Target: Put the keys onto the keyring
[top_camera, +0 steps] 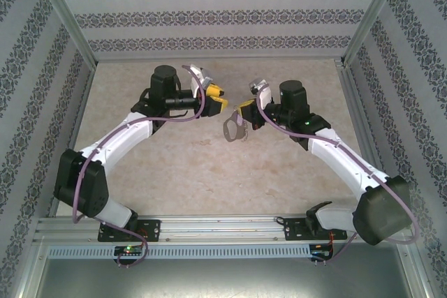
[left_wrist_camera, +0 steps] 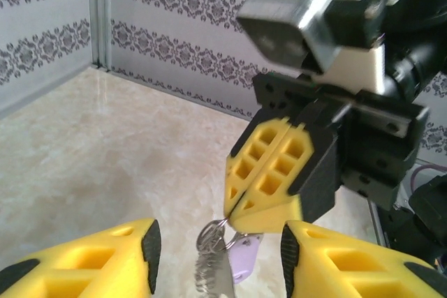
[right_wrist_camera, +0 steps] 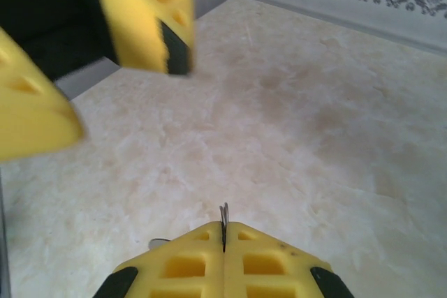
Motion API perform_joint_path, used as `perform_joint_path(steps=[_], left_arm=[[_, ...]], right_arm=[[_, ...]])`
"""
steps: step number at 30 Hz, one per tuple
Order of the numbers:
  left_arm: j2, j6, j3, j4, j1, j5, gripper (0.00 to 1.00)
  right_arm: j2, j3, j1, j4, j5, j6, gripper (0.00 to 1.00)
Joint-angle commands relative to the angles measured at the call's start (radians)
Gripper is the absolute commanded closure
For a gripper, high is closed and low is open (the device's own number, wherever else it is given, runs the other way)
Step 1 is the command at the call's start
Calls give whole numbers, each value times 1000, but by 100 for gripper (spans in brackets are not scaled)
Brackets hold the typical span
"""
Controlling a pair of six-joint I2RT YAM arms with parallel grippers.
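Note:
My right gripper [right_wrist_camera: 223, 234] is shut on the thin wire of the keyring [right_wrist_camera: 223, 213], which hangs below it as a grey loop [top_camera: 234, 130] above the table. In the left wrist view the right gripper [left_wrist_camera: 241, 209] pinches the ring [left_wrist_camera: 213, 236] at its tip. A lilac key [left_wrist_camera: 244, 256] and a silvery serrated piece [left_wrist_camera: 208, 277] dangle from the ring. My left gripper [left_wrist_camera: 220, 249] is open, its yellow fingers [left_wrist_camera: 105, 263] still short of the hanging ring and key. Seen from above, the left gripper [top_camera: 223, 99] faces the right gripper [top_camera: 244, 112].
The marble-look table top [top_camera: 209, 172] lies beneath both arms. Patterned walls [top_camera: 209, 19] and metal frame posts [top_camera: 66, 19] close it in at the back and sides. The left gripper's fingers [right_wrist_camera: 140, 12] appear blurred at the upper left of the right wrist view.

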Motion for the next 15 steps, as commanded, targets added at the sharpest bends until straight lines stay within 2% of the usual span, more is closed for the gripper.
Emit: perform_joint_path(steps=[1, 15], left_arm=[[23, 41, 34, -71, 8, 64, 49], [79, 20, 72, -87, 9, 193, 49]], right_arm=[[-24, 43, -11, -13, -96, -31, 100], [-21, 43, -23, 24, -179, 5, 100]])
